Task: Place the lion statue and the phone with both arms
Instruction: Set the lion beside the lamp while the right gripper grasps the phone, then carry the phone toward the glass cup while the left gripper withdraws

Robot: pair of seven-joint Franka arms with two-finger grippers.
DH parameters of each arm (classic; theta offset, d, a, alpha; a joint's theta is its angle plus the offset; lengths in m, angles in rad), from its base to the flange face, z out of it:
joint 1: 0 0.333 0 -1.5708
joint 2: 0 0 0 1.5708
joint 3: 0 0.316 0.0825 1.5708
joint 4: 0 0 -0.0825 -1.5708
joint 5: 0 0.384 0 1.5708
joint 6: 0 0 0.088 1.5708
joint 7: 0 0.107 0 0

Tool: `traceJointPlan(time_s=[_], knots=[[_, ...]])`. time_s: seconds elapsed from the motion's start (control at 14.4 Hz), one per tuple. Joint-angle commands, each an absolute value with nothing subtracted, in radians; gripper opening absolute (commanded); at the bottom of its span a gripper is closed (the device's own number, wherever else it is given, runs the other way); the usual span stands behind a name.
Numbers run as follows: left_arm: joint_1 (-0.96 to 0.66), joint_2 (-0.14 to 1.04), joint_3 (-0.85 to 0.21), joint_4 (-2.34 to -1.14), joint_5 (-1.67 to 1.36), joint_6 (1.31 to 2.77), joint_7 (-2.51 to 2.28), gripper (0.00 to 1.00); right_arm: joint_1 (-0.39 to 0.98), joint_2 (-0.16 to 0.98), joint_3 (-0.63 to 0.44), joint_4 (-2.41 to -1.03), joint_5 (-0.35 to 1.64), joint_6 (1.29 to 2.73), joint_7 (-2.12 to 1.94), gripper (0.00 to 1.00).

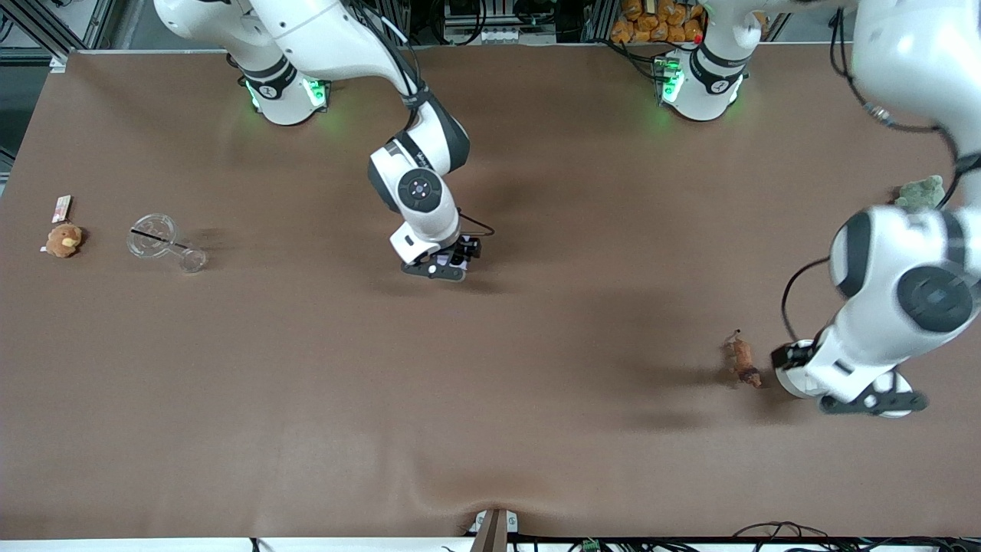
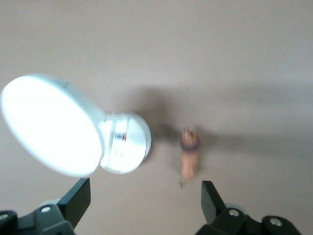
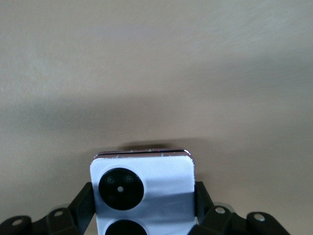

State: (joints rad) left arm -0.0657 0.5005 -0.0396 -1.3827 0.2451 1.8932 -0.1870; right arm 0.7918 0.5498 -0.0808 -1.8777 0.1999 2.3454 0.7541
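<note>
R gripper (image 1: 448, 264) is low over the mid table (image 1: 490, 399), fingers clamped on the phone (image 3: 144, 196); the right wrist view shows the pale lavender body pinched between both pads w/ two black camera circles facing the lens. In the front view the phone is mostly hidden under the gripper.

L gripper (image 1: 866, 399) sits toward the left arm's end of the table, just beside the lion statue (image 1: 743, 362), fingers spread wide & holding nothing. The left wrist view shows the statue (image 2: 189, 154) on the table between the two open fingertips (image 2: 78, 198), apart from both.

Relative to the lion statue: green plush turtle (image 1: 920, 193) farther from the front camera; clear cup (image 1: 165, 241), tan plush toy (image 1: 63, 240) & small card (image 1: 61, 207) well apart, at the right arm's end.
</note>
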Motion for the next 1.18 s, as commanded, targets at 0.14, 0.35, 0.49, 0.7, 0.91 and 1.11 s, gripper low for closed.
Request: traceJointPlan(time_s=[0.14, 0.35, 0.49, 0.7, 0.91, 1.11], knots=[[-0.038, 0.16, -0.081, -1.658, 0.106, 1.833, -0.079, 1.0, 0.648, 0.382, -0.071, -1.913, 0.207, 2.117, 0.744, 0.0], [-0.055, 0.046, -0.081, -1.72, 0.1, 1.818, -0.038, 1.0, 0.594, 0.29, -0.078, -1.979, 0.195, 2.092, 0.698, 0.0], [-0.081, 0.011, -0.081, -1.715, 0.1, 1.775, -0.026, 1.0, 0.534, 0.273, -0.084, -2.002, 0.19, 2.091, 0.597, 0.0], [-0.078, -0.058, -0.083, -1.712, 0.1, 1.677, 0.058, 1.0, 0.419, 0.262, -0.086, -2.048, 0.175, 2.098, 0.419, 0.0], [-0.075, -0.071, -0.083, -1.671, 0.097, 1.599, 0.055, 1.0, 0.295, 0.259, -0.086, -2.121, 0.155, 2.138, 0.232, 0.0], [-0.072, -0.067, -0.081, -1.658, 0.068, 1.575, 0.022, 1.0, 0.229, 0.261, -0.127, -2.154, 0.083, 2.14, 0.148, 0.0]])
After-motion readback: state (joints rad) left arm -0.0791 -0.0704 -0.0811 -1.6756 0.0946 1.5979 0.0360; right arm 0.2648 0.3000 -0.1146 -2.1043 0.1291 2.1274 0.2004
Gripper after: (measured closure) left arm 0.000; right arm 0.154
